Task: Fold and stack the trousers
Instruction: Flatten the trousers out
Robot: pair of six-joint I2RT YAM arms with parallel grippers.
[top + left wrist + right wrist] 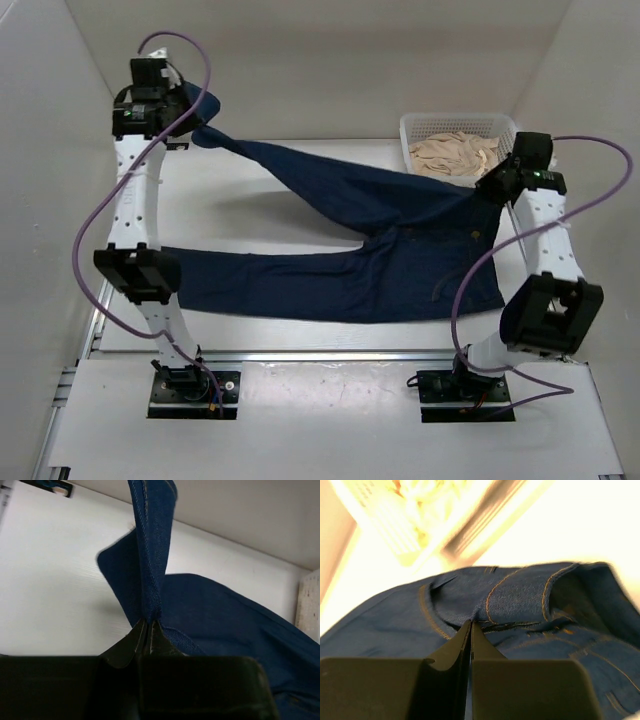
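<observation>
At the far left, the left claw point(148, 626) is pressed together on a folded edge of the long-legged, dark navy blue denim trousers point(340, 280), pinching the end of one leg and holding it raised above the flat white table point(250, 190). In the left wrist view the pinched cloth rises in a narrow, twisted strip from between the black fingers. From that grip the leg runs diagonally across the table towards the right, twisted near the claw and widening as it goes. The other leg lies flat along the near side of the table, stretching from the left arm to the waist on the right. The two legs join at the waist on the right side, where orange stitching outlines a pocket. There the right claw point(470, 626) is closed on a fold of denim just beside that pocket seam, its fingers squeezed together on the cloth. Behind it, at the far right corner of the table, stands a white plastic basket point(410, 130) holding crumpled beige cloth point(455, 155).
</observation>
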